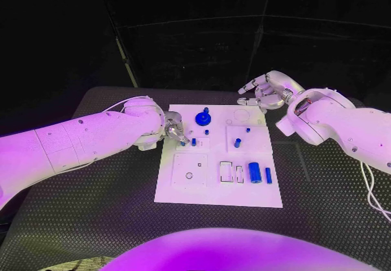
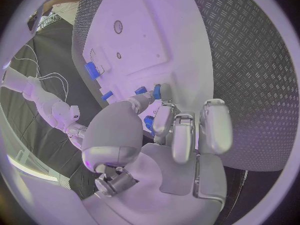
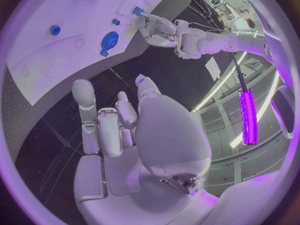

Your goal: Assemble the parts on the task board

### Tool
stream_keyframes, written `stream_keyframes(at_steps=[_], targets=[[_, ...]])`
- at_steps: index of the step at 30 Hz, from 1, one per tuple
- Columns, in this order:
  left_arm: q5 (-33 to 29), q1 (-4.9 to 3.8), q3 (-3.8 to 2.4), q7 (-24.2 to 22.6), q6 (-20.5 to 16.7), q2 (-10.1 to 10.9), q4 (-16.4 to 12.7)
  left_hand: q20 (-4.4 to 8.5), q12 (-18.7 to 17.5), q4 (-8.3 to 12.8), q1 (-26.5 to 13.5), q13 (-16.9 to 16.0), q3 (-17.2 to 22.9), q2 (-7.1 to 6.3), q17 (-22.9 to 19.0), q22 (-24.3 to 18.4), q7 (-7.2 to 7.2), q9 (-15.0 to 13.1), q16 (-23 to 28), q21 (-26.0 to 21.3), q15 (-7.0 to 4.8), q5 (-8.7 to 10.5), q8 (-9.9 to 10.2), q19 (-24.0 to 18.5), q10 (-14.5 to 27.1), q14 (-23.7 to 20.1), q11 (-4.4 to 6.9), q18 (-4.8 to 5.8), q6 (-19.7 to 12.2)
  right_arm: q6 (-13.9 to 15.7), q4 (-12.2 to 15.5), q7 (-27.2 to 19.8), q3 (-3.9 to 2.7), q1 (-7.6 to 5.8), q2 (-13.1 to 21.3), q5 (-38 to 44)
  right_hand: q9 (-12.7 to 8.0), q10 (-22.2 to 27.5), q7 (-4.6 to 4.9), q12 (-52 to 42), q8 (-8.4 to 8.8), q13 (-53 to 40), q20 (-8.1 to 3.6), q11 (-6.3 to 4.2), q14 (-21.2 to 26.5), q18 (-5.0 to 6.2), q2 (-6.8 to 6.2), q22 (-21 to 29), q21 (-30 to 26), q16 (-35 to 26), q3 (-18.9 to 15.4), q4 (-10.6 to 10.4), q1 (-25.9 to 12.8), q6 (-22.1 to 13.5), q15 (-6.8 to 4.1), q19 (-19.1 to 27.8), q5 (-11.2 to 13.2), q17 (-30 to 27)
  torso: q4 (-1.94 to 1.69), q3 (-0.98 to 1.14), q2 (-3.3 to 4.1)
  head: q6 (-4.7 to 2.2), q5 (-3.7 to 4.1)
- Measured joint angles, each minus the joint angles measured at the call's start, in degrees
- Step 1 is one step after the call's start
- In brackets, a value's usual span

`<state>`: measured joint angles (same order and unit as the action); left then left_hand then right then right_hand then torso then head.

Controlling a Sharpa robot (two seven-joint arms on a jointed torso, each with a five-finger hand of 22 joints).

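Left robot hand [image 1: 173, 129] pinches a small blue peg [image 2: 157, 91] at the left edge of the task board [image 1: 218, 195], picture centre. Right robot hand [image 1: 265, 93] hovers released past the upper right corner, farther from the parts.

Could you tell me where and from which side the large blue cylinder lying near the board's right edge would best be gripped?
Probably across its middle, from above. The large blue cylinder lies flat on the task board, its long axis running towards and away from the robot, so fingers could close on its curved left and right sides. A thin blue pin lies close on its right, leaving little room there. The right robot hand hovers empty beyond the board's far right corner.
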<state>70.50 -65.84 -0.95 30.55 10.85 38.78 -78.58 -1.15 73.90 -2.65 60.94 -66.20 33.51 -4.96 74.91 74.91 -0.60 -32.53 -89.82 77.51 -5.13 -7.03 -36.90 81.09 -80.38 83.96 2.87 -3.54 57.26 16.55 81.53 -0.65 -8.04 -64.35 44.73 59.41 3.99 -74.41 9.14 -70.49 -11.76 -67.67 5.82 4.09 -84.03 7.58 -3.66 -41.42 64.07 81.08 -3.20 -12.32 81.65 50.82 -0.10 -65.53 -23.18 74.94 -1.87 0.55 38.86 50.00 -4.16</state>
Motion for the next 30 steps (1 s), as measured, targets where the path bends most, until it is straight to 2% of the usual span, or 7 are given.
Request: stream_keyframes(at_steps=[11, 15, 21, 30], targets=[[0.1, 0.01, 0.01, -0.1, 0.2, -0.1, 0.3, 0.16, 0.0, -1.7, -0.5, 0.0, -3.3, 0.2, 0.0, 0.0, 0.08, 1.3, 0.0, 0.0, 0.0, -0.04, 0.0, 0.2, -0.2, 0.0, 0.22, 0.0, 0.5, 0.0, 0.0, 0.0, 0.0, 0.0, 0.0, 0.0, 0.0, 0.0, 0.0, 0.0, 0.0, 0.0, 0.0, 0.0, 0.0, 0.0, 0.0, 0.0, 0.0, 0.0, 0.0, 0.0, 0.0, 0.0, 0.0, 0.0, 0.0, 0.0, -0.03, -0.01, -0.02, 0.0, -0.08], [0.1, 0.05, 0.05, -0.1, 0.3, -0.1, 0.6, 0.17, 0.0, -3.7, -2.1, -0.1, -6.1, -0.17, 0.0, 0.0, 0.08, 1.9, 0.0, 0.0, 0.0, -0.12, 0.0, 0.2, -0.5, 0.0, 0.49, -0.01, 1.1, 0.0, 0.0, 0.0, 0.0, 0.0, 0.0, 0.0, 0.0, 0.0, 0.0, 0.0, 0.0, 0.1, 0.0, 0.0, 0.0, 0.0, 0.0, 0.1, 0.0, 0.0, 0.0, 0.0, 0.0, 0.0, 0.0, 0.0, 0.0, 0.0, -0.03, -0.01, -0.02, 0.0, -0.08], [0.1, 0.13, 0.11, 0.0, 0.4, -0.1, 1.1, -0.03, 0.0, -6.9, -3.8, -0.3, -10.9, -0.44, 0.0, 0.0, 0.09, 2.9, 0.0, 0.0, 0.01, -0.11, -0.2, 0.4, -0.3, 0.0, 0.29, 0.0, 1.5, 0.0, 0.0, 0.0, 0.0, 0.0, 0.1, 0.0, 0.0, 0.2, 0.0, 0.0, 0.0, 0.1, 0.0, -0.22, 0.0, 0.0, 0.0, 0.1, -0.2, 0.0, 0.0, 0.0, 0.0, 0.0, 0.0, 0.0, 0.0, 0.0, -0.03, -0.01, -0.02, 0.0, 0.01], [0.2, 0.17, 0.11, 0.0, 0.1, -0.1, 1.2, -0.03, 0.0, -9.1, -3.8, -0.2, -14.5, -0.45, 0.0, 0.0, 0.19, 3.7, 0.0, 0.0, 0.01, -0.11, -0.2, 0.4, -0.3, 0.0, 0.29, 0.0, 1.6, 0.0, 0.0, 0.0, 0.0, 0.0, 0.1, 0.0, 0.0, 0.2, -0.03, 0.0, 0.0, 0.2, 0.0, -0.21, 0.0, 0.0, 0.0, 0.2, -0.2, 0.0, -0.3, -0.3, 0.0, -0.4, 0.0, 0.0, 0.3, 0.0, -0.02, -0.01, -0.01, 0.0, 0.22]])
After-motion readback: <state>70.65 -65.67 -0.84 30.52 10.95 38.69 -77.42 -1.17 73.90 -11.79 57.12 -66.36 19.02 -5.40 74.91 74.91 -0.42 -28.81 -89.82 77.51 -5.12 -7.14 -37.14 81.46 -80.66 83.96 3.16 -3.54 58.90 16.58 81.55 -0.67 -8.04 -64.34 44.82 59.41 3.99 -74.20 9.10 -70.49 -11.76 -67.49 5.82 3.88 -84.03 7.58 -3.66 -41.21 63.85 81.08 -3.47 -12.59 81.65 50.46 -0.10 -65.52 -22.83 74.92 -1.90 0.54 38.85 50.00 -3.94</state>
